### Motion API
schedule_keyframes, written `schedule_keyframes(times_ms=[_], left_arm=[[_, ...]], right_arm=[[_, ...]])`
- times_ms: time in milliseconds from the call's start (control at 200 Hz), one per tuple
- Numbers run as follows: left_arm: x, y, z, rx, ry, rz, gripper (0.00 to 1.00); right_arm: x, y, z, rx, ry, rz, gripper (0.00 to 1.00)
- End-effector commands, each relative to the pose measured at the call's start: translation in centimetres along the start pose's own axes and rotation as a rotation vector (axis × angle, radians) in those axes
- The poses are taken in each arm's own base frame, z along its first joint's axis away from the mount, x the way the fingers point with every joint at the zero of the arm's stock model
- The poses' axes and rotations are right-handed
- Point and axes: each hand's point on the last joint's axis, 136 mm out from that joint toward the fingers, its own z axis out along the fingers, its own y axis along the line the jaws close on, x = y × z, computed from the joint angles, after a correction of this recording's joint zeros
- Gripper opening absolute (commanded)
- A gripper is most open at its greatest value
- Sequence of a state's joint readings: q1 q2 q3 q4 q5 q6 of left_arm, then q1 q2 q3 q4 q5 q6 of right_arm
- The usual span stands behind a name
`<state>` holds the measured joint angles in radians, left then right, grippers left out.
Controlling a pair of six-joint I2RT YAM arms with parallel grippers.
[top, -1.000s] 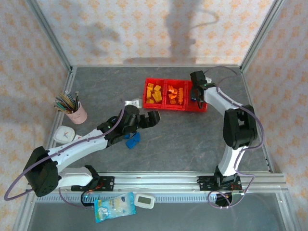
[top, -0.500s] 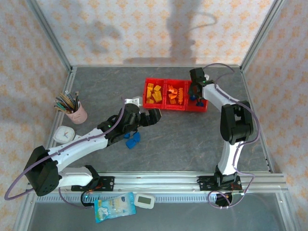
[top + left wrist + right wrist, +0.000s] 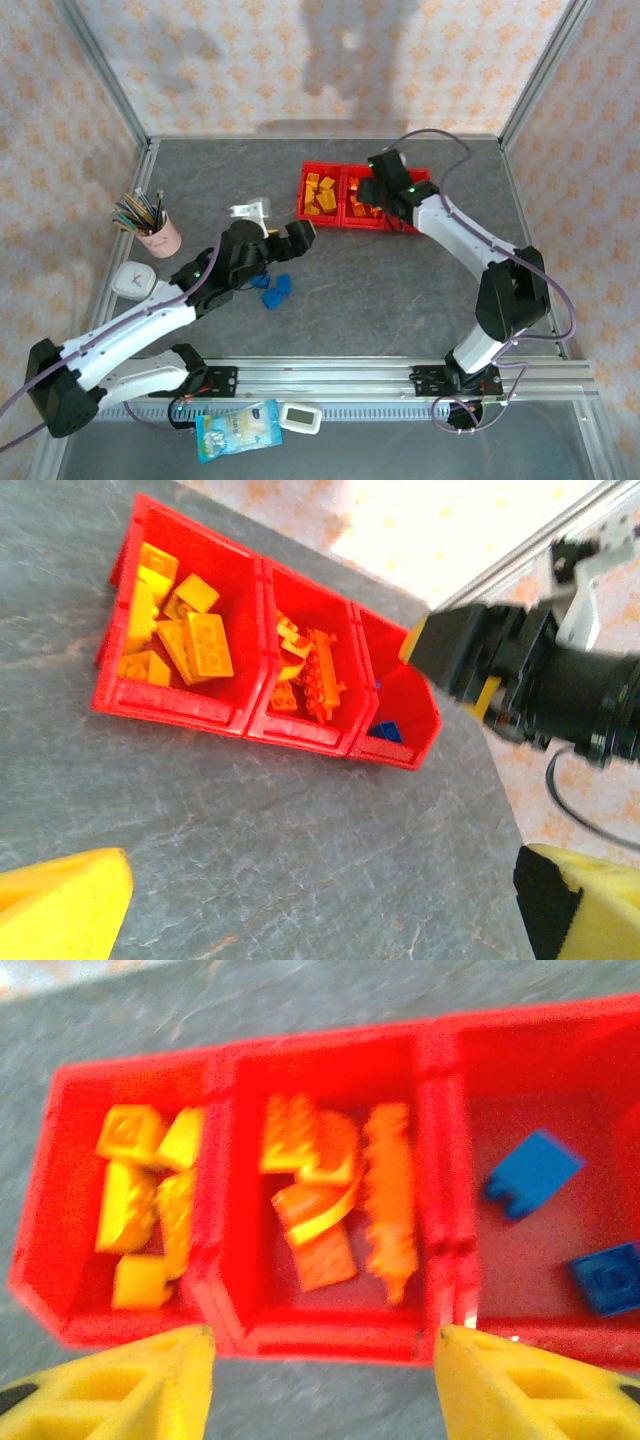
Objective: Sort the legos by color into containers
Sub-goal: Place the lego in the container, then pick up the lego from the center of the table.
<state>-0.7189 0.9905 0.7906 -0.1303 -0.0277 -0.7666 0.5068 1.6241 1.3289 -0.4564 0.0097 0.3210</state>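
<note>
Arm (image 3: pixel 452 226) outstretched, right end effector (image 3: pixel 322 1348) spread, empty, above containers (image 3: pixel 322 1048).

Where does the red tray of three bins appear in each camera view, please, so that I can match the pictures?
Top external: the red tray lies at the far middle of the table.
Left wrist: the tray runs slantwise from upper left to centre.
Right wrist: the tray spans the whole width, upper part.
Shared landmark: the yellow pieces in its left end bin, in every view.
</note>
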Motion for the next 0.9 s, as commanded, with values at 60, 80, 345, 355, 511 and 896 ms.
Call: schedule_keyframes(times_ms=[60,80,345,355,511,896], left_arm=[[0.2,4.9,-2.2,-0.147,-0.024,-0.041,0.99],[0.2,5.2,-2.5,-0.154,-0.027,-0.048,0.99],[0.3,9.5,-5.4,-0.262,-0.075,-0.133,0.99],[0.3,9.7,-5.5,-0.267,-0.077,-0.135,0.99],[0.2,11.1,-7.1,-0.321,-0.101,-0.154,0.99],[0.6,14.2,-11.3,-0.405,-0.174,-0.256,0.99]], right_arm=[[5.2,4.5,-0.7,-0.07,0.068,-0.071,0.64],[5.8,5.2,-0.8,-0.085,0.075,-0.081,0.65],[11.9,13.9,0.6,-0.214,0.165,-0.215,0.72],[12.1,14.2,0.7,-0.218,0.168,-0.221,0.72],[14.4,18.4,1.7,-0.283,0.214,-0.282,0.74],[20.9,23.5,1.3,-0.44,0.309,-0.6,0.76]])
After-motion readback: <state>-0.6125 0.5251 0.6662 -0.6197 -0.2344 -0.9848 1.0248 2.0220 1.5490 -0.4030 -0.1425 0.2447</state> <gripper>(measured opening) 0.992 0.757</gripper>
